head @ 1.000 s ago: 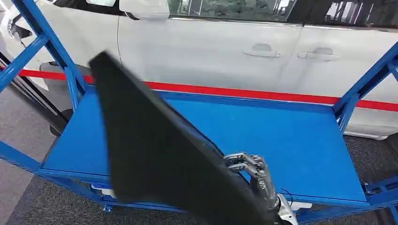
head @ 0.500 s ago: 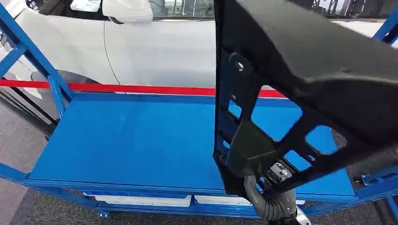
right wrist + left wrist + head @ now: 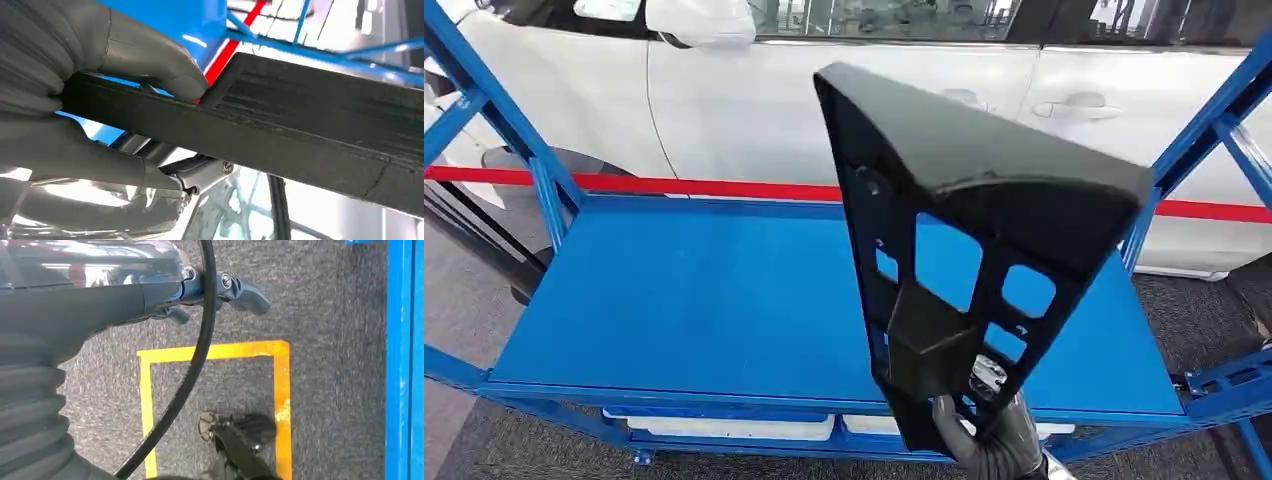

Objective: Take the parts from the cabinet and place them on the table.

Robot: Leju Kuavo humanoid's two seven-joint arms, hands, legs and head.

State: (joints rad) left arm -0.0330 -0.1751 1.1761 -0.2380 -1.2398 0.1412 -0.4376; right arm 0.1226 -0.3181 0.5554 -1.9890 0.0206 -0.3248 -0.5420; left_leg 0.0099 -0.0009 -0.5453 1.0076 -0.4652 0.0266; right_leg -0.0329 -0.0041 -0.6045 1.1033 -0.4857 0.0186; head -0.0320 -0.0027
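Note:
A large black plastic part (image 3: 984,170), wedge-shaped with a ribbed back and cut-out windows, stands upright over the right half of the blue table (image 3: 704,300). My right hand (image 3: 989,440) grips its lower end from below. In the right wrist view the grey thumb (image 3: 150,55) presses on the part's flat edge (image 3: 300,130), with the darker fingers under it. My left hand (image 3: 220,290) hangs over the carpet, fingers loosely apart and holding nothing.
Blue frame posts rise at the left (image 3: 494,110) and right (image 3: 1214,130) of the table. A white car (image 3: 754,110) with a red barrier strip (image 3: 674,187) stands behind. White bins (image 3: 724,428) sit under the table. Yellow floor tape (image 3: 282,390) marks the carpet beside a blue rail (image 3: 400,365).
The part has swung from a flat tilted face at the left to upright with its ribbed back showing, then drawn back from the camera. The view itself has also shifted.

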